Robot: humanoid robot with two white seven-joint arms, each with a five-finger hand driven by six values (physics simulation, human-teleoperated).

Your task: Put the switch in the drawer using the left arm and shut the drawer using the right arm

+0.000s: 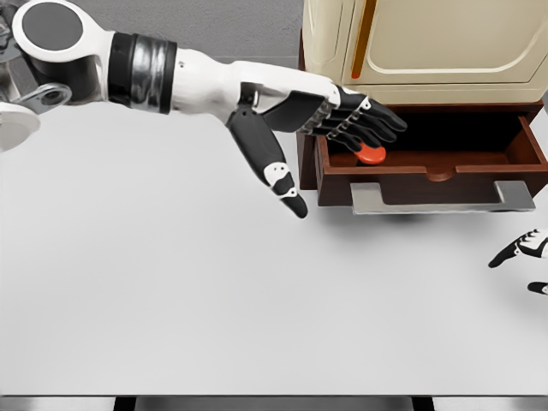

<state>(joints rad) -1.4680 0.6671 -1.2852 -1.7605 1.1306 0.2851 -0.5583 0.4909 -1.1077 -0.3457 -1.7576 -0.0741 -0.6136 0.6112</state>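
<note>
The left hand point(347, 120) reaches in over the near left corner of the open drawer point(445, 167), its four dark fingers point(377, 116) stretched out nearly flat and the thumb point(270, 167) hanging well away, down toward the table point(214, 291) — a wide, relaxed hand that grips nothing. Just under the fingertips, inside the drawer near its left wall, an orange-red rounded shape shows; I take this to be the switch point(371, 154), though most of it is hidden by the fingers and its full form cannot be made out. Whether the fingers touch it or hover just above is not clear. From the little that shows it looks small, hard and light, probably smooth plastic, so it would slide rather than deform and could roll or skid on the drawer floor if nudged; a pinch across its sides between thumb and forefinger would seem the safest hold, should it need taking up again. The drawer stands pulled out beneath the cream cabinet point(428, 43), its grey handle point(441, 197) facing the robot. The right hand point(522, 248) shows only at the picture's right edge, low and well apart from the handle, and its finger state cannot be told — the closing push looks not yet begun
</note>
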